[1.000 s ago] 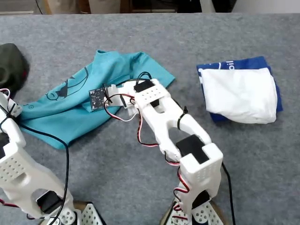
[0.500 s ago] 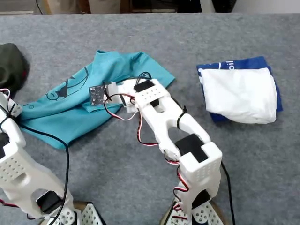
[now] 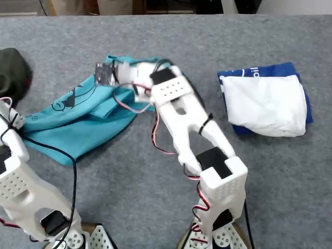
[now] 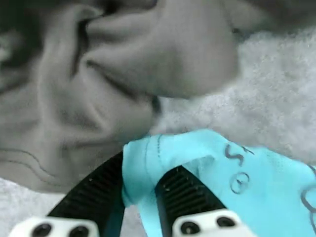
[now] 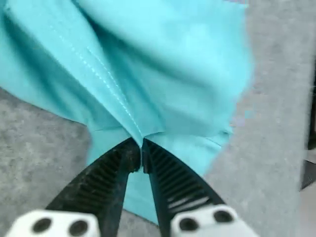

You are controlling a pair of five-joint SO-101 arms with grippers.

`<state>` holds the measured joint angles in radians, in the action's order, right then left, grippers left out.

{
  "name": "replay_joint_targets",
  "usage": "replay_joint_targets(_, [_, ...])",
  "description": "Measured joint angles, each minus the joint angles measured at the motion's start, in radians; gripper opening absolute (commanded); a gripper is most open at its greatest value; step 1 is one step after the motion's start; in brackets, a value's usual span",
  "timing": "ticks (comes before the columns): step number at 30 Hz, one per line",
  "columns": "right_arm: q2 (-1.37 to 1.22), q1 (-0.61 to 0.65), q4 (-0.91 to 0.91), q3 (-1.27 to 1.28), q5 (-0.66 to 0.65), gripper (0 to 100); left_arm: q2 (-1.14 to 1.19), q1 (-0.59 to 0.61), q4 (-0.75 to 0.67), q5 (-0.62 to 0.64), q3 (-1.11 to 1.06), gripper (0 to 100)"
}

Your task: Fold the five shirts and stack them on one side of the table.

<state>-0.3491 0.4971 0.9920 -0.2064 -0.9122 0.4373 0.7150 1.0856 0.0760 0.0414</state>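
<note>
Grey carpet-textured table top (image 3: 270, 46): carries everything, with both arms based at its near edge.
Crumpled teal cotton T-shirt (image 3: 78, 122): lies unfolded on the left half of the table. It has a dark line drawing on it. Its far part is gathered up under the right arm's wrist, and its near-left corner reaches the left arm's wrist.
White plastic right arm (image 3: 181, 129): stretches from the near edge diagonally across to the far side of the T-shirt, red and black wires looping along it.
White plastic left arm (image 3: 21, 181): stands at the near-left corner of the table, its wrist at the T-shirt's left edge.
Folded white shirt (image 3: 264, 104): rests on top of the blue one on the right side, well apart from the T-shirt.
Folded blue shirt (image 3: 280, 70): lies flat beneath the white one, showing along the far and side edges.
Dark grey-green shirt (image 3: 11, 70): heaped at the left edge of the table, near the T-shirt's left corner.
Right gripper (image 5: 141, 148): black ridged fingers pressed together at the tips — pinching a stitched fold of the teal fabric.
Left gripper (image 4: 143, 165): black fingers clamped on the T-shirt's hem, the cloth filling the gap between them — the dark shirt lies just beyond.
</note>
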Motion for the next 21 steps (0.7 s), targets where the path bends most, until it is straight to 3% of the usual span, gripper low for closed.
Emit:
replay_joint_targets(8, [0.213,-0.075,0.233,-0.376,0.094,0.2,-0.249,-0.192,0.284,-0.006,0.244,2])
replay_joint_targets(15, [0.388,-0.161,0.353,-0.615,0.117,0.2,-0.374,-0.273,0.465,-0.005,0.436,2])
replay_joint_targets(21, [0.489,-0.232,0.358,-0.775,0.140,0.2,-0.434,-0.354,0.652,-0.005,0.809,2])
